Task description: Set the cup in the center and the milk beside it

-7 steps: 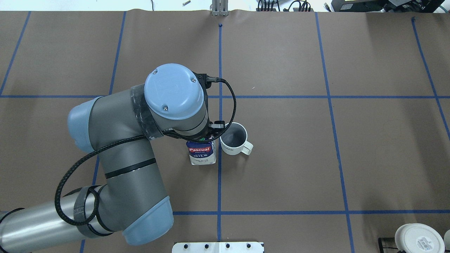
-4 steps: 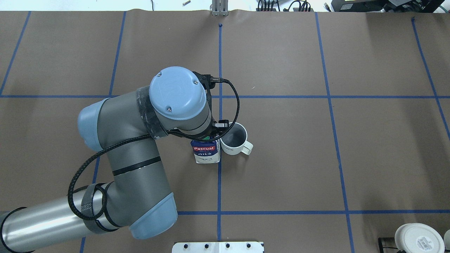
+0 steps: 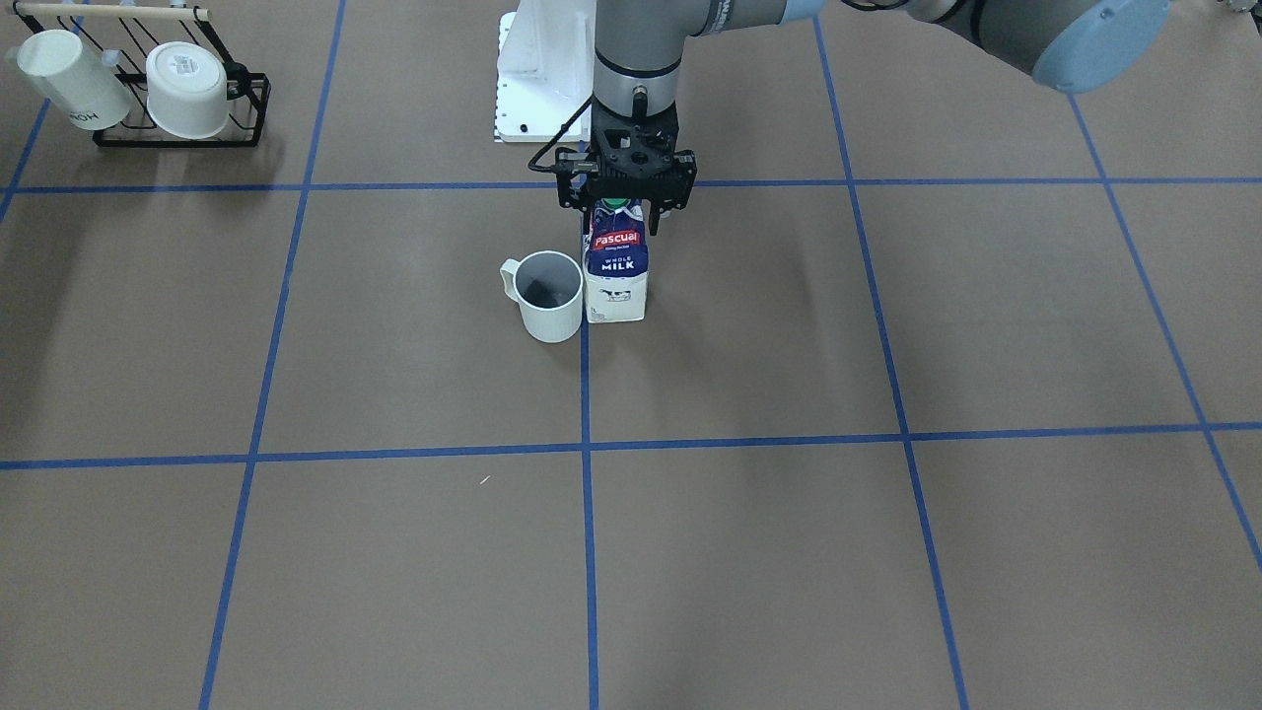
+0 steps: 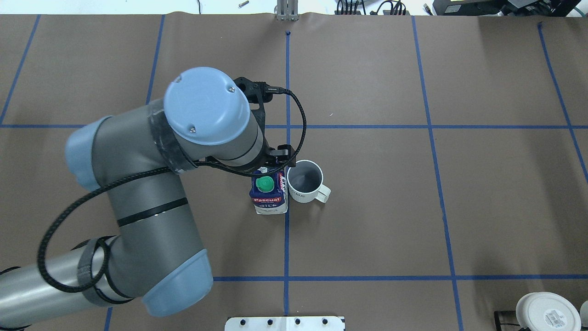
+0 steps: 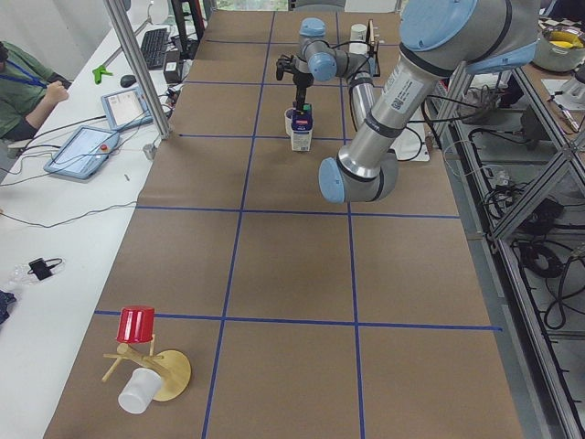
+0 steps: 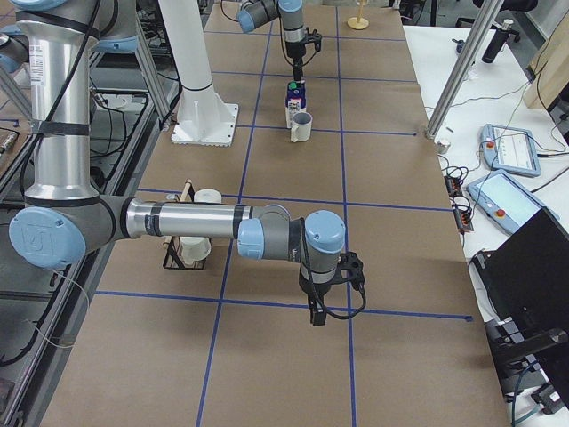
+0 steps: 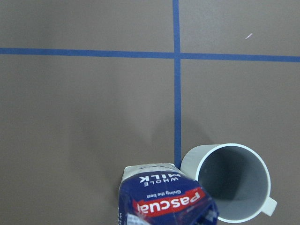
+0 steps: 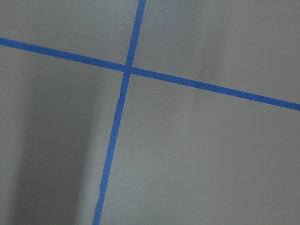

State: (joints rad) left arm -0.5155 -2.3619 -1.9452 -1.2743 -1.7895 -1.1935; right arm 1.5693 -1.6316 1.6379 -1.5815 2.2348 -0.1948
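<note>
1. Overhead exterior view showed the cup (image 4: 304, 180) upright on the desk (image 4: 367, 220), mouth up and handle turned toward the robot's right. It sat just to the right of the blue tape line (image 4: 286, 248) that crosses the center (image 4: 298, 214).
2. The milk (image 4: 269, 197) stood upright on its own base at the line's other edge. It was side by side with the cup, so close that the views did not settle whether they touched. That pairing matched what the task asked for: cup in the middle, carton as its neighbour.
3. The left pincer (image 3: 624, 209) hung straight above the carton, jaws apart on either side of the top near the green cap (image 4: 265, 184), and was not visibly squeezing it. A vertical hold suited a tall, narrow carton with a cup so close, since it kept the fingers away from the cup's rim.
4. Both things looked placed, so the job appeared nearly done. The remaining move probably called for a straight lift, because a sideways drift could tip the carton into the cup.
5. The right pincer (image 6: 316, 313) hovered well apart over bare desk, out of the way. Whether its jaws were apart or together could not be told.
</note>
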